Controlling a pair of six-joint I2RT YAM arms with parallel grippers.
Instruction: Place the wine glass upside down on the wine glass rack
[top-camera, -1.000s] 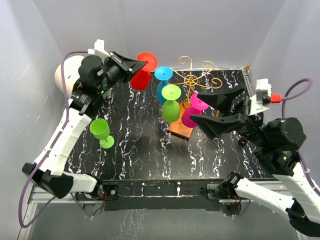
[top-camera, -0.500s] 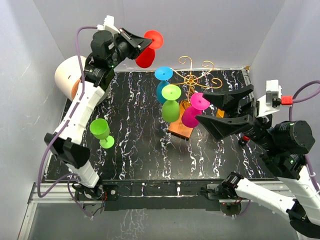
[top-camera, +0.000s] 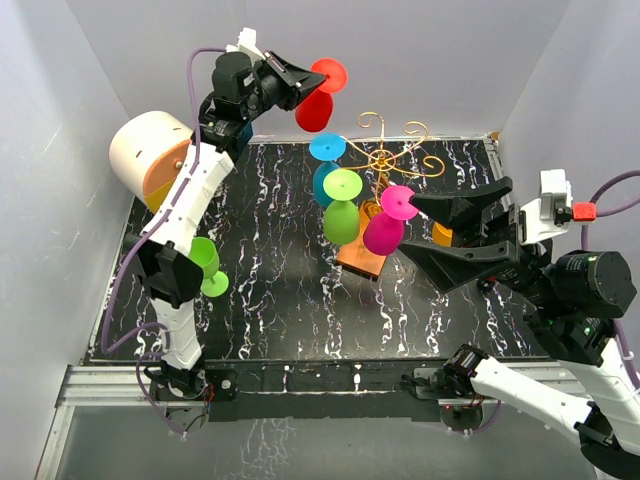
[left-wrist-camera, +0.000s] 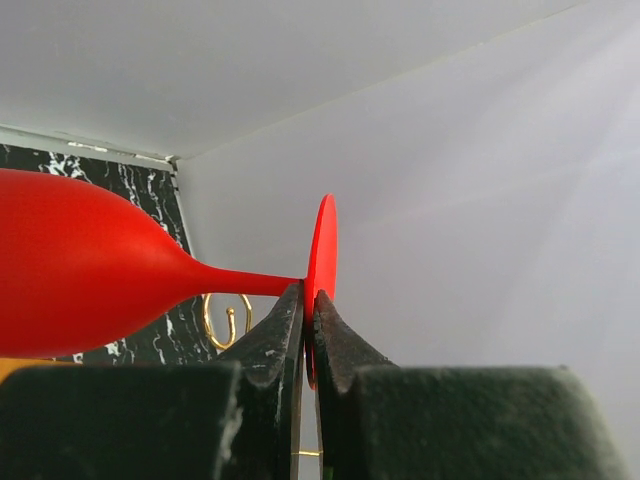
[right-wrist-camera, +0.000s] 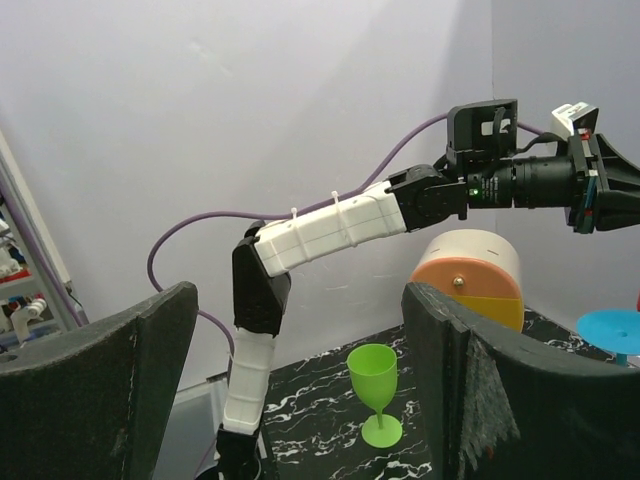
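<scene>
Top external view: at far left a cream-and-orange cylinder (top-camera: 150, 160) lies on its side, and a green glass (top-camera: 205, 265) stands upright on the black marbled table (top-camera: 280, 300). The left arm rises tall, its wrist bent rightward by the far wall. The left gripper (top-camera: 318, 82) is pinched tight on the round foot of the red wine glass (top-camera: 316, 105), a plain opaque glass with a thin stem, held aloft just left of the wine glass rack (top-camera: 385, 150). The rack's gold scrolls carry inverted blue, green and pink glasses. At right, the right gripper (top-camera: 408, 227) has its fingers spread wide and empty beside the pink glass (top-camera: 380, 232).
</scene>
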